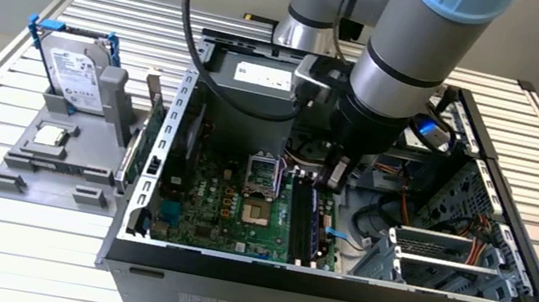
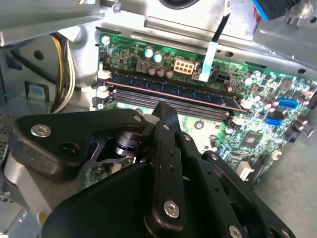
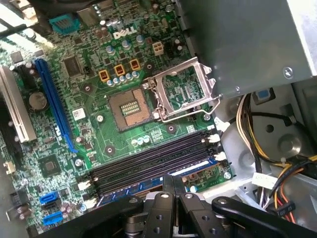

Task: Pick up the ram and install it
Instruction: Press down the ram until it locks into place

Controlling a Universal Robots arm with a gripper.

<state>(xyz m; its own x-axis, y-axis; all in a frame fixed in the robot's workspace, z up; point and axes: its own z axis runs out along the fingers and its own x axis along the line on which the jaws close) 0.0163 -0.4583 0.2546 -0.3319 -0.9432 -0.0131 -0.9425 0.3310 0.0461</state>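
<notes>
Exterior view: arm (image 1: 396,65) reaching steeply down into open case (image 1: 333,295), gripper (image 1: 334,181) over black slots (image 1: 306,224), drive cage close beside.
Second wrist view: ram (image 2: 168,91) seated in a slot, just past fingertips (image 2: 166,111).
First wrist view: fingers pressed together, holding nothing; empty CPU socket (image 3: 130,109) beyond slots.

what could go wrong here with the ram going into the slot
1. In the second wrist view the ram lies along a black memory slot with the hand right at it; if the stick is not squarely in the slot, pressing could jam it or stress the motherboard.
2. The white end latches may not close, leaving it half seated.
3. The bundle of yellow and black wires sits close beside the slots and might snag the hand.
</notes>
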